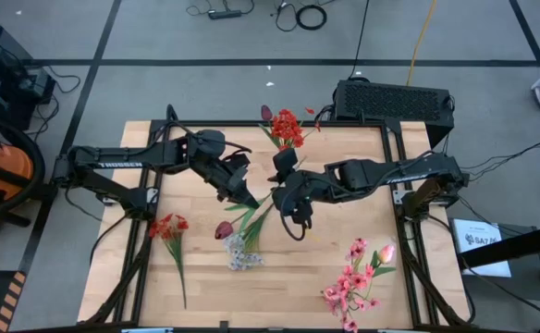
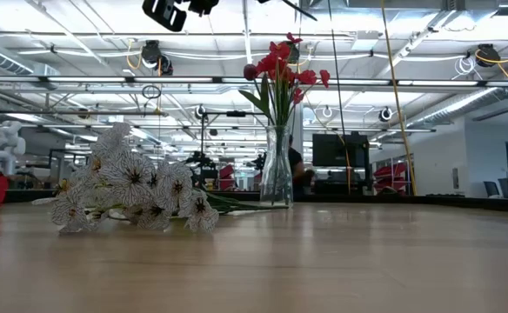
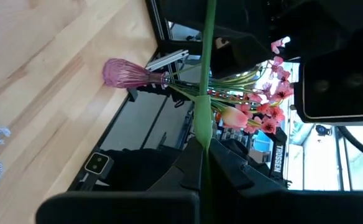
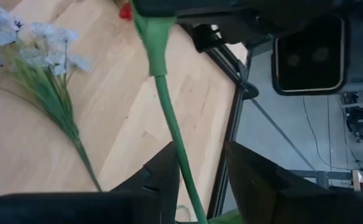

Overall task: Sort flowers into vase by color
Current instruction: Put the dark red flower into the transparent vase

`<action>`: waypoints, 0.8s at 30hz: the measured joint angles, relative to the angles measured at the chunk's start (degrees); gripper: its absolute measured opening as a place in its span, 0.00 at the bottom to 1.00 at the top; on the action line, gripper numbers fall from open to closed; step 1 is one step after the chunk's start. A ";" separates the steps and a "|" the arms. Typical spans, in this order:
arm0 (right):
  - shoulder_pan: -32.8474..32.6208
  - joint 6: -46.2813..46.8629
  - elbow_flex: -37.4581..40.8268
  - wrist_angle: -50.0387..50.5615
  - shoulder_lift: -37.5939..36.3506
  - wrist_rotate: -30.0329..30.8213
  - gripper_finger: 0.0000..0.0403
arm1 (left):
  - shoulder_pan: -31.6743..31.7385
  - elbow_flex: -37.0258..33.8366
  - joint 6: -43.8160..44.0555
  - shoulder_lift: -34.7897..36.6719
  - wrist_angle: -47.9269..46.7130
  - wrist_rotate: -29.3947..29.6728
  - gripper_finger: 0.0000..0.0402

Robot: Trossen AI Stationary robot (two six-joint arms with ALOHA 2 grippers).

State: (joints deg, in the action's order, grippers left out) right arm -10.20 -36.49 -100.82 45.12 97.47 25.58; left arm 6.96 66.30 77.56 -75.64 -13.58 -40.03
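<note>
Mid-table handover of a maroon tulip bud on a green plastic stem (image 1: 225, 228): the bud is held high over the middle of the wooden table (image 1: 298, 277), above the pale white-grey spray (image 1: 240, 252) lying there.

Left gripper (image 1: 251, 199) is pinching the stem — in its wrist view the fingers (image 3: 231, 180) are pressed tight on it. Right gripper (image 1: 281, 205) is sitting right beside it on the same stem, but its fingers (image 4: 160, 177) are standing spread with the stem running free between them, so only the left is carrying.

Doing this step well, as I read it:
- keep the left pinch firm until the right has either closed properly or backed clear; no half-grip
- move the right arm away along the stem line, not across it, to avoid snagging the leaf
- then carry the bud toward the clear glass vase (image 2: 276, 178) near the far edge, already holding bright red clusters (image 1: 287, 128) — maroon plausibly goes with red
- enter stem-first, near vertical, and don't knock the vase

Other flowers: red sprig (image 1: 169, 228) near the front-left corner, pink blossoms (image 1: 353, 277) near the front-right corner.

Readable text: "TROSSEN" on the arm links, seen in the high view and the left wrist view. Nothing else legible.
</note>
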 joint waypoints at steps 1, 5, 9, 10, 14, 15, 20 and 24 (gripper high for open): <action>0.00 -0.02 0.00 0.04 0.00 -0.02 0.30 | 0.00 0.00 0.00 0.00 -0.02 0.00 0.03; -0.04 -0.65 0.00 0.02 0.02 -0.07 0.26 | 0.00 0.00 -0.37 0.00 -0.02 0.00 0.03; -0.04 -2.16 0.00 0.63 0.02 -0.28 0.11 | 0.01 0.00 -0.73 0.00 -0.02 0.00 0.03; -0.04 -2.37 0.00 0.88 0.02 -0.30 0.07 | 0.02 0.00 -1.47 0.00 -0.01 0.02 0.03; -0.02 -2.37 0.00 2.08 0.02 -0.52 0.02 | 0.00 0.00 -4.60 0.00 0.81 0.74 0.03; 0.03 -2.34 0.00 2.67 0.02 -0.49 0.02 | 0.00 0.00 -4.80 0.00 0.85 1.84 0.03; 0.09 -1.41 0.00 5.68 -0.02 -0.26 0.01 | 0.24 0.00 -7.98 -0.04 0.85 3.88 0.05; 0.03 -1.03 -0.04 8.21 -0.02 -0.52 0.00 | 0.20 0.00 -10.34 -0.04 1.19 4.31 0.12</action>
State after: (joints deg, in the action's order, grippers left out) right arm -10.17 -37.52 -100.86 53.34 97.45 25.06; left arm 7.16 66.30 67.21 -75.68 -12.40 -35.72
